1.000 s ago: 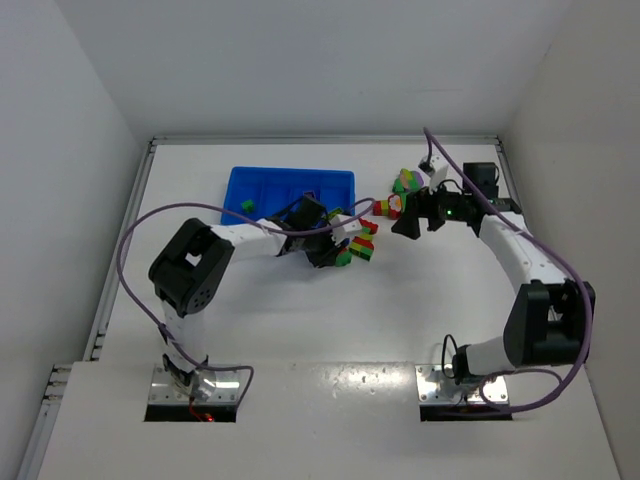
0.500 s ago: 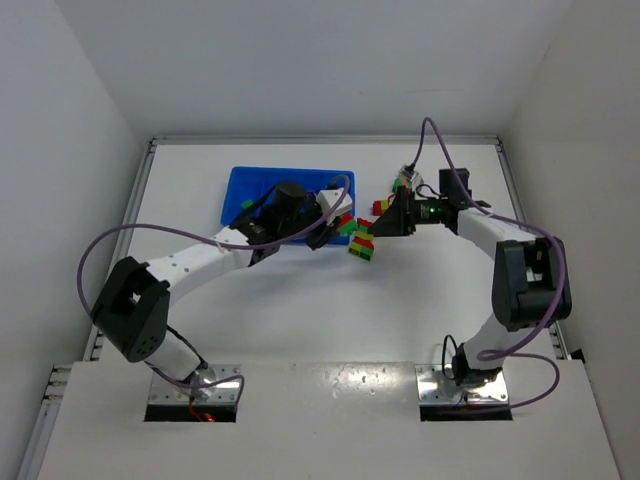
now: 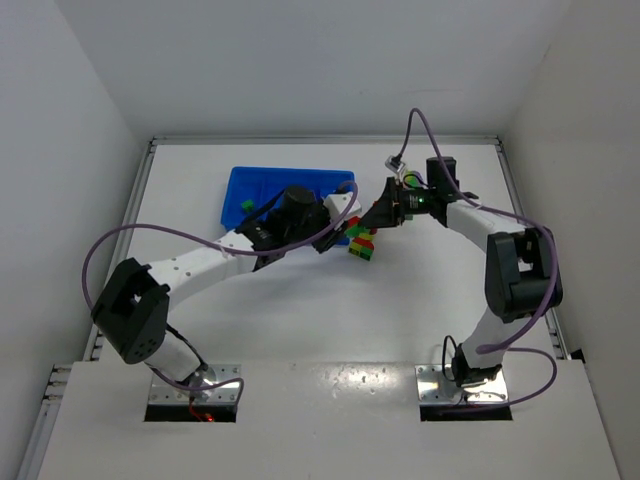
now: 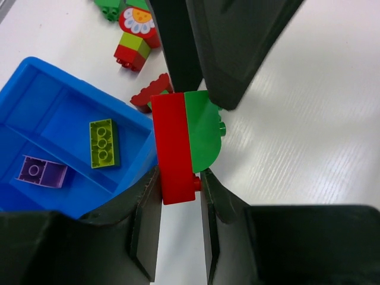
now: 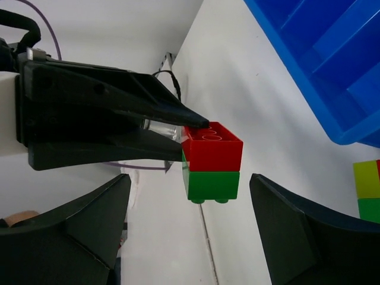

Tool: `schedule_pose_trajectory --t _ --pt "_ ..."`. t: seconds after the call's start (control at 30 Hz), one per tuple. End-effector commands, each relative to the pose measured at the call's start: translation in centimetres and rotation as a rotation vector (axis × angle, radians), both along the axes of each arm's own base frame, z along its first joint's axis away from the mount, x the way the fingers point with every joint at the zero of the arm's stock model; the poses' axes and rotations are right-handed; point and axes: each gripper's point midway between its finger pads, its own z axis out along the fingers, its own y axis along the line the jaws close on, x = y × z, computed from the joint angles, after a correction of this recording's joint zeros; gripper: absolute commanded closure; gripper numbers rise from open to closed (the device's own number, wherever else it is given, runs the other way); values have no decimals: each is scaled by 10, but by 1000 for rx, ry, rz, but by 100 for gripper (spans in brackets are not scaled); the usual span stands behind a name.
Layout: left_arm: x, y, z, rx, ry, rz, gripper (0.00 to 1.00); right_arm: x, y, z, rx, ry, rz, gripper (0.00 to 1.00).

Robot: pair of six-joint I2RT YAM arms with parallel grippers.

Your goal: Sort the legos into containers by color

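My left gripper (image 4: 178,196) is shut on a clump of a red brick (image 4: 172,148) joined to a green rounded brick (image 4: 205,133), held above the table just right of the blue tray (image 4: 35,113). My right gripper (image 5: 190,184) is open, with a finger on each side of the same clump (image 5: 212,160) and not touching it. Its dark fingers (image 4: 237,47) reach in from the top of the left wrist view. In the top view both grippers meet near the tray's right end (image 3: 345,180). The tray holds a yellow-green brick (image 4: 104,142), a purple brick (image 4: 40,172) and a green brick (image 3: 246,206).
Loose legos lie right of the tray: a red flower piece (image 4: 138,22), a yellow-green-on-red stack (image 4: 132,50), a red scalloped piece (image 4: 151,95). A multicoloured clump (image 3: 362,245) sits under the grippers. More legos (image 3: 408,180) lie by the right arm. Purple cables loop over both arms.
My left arm has swung up to the tray's right end with the red-green clump. My right gripper has moved left from the lego pile to meet it and now straddles the clump.
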Motion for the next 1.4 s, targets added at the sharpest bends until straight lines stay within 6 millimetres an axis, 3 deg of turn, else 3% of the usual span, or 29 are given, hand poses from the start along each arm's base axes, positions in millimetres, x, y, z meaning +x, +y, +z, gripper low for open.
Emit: schedule_pose_trajectory --t 0.0,0.17,0.27,0.33,0.37,0.43,0.53,0.8,0.93,1.1,1.23,1.37 --pt "12 -11 50 -85 -113 11 92 -1 8 6 27 -65 64 19" --pt "18 -15 52 -93 -114 26 94 -15 8 -4 4 -58 111 25" --pt "16 -16 52 -96 -112 18 94 -18 7 -6 -1 -69 118 50" --pt "17 -19 52 -98 -110 9 94 -15 8 -3 1 -89 118 55" --pt "17 -19 52 -98 -110 9 94 -15 8 -3 1 -89 118 55" --pt "17 -19 52 -98 -110 9 94 -13 8 -1 2 -98 118 44" --pt "17 -19 52 -98 -110 9 94 -11 8 2 3 -108 118 20" --pt "14 -22 48 -103 -90 -9 94 -1 9 10 2 -159 110 20" --pt "13 -21 52 -109 -97 -9 94 5 10 13 4 -180 110 47" --pt "13 -21 52 -109 -97 -9 94 3 11 15 33 -188 133 88" --pt "19 -18 47 -96 -92 30 94 -2 11 12 36 -174 142 99" --pt "41 -5 43 -69 -116 134 95 -17 3 9 11 -195 156 100"
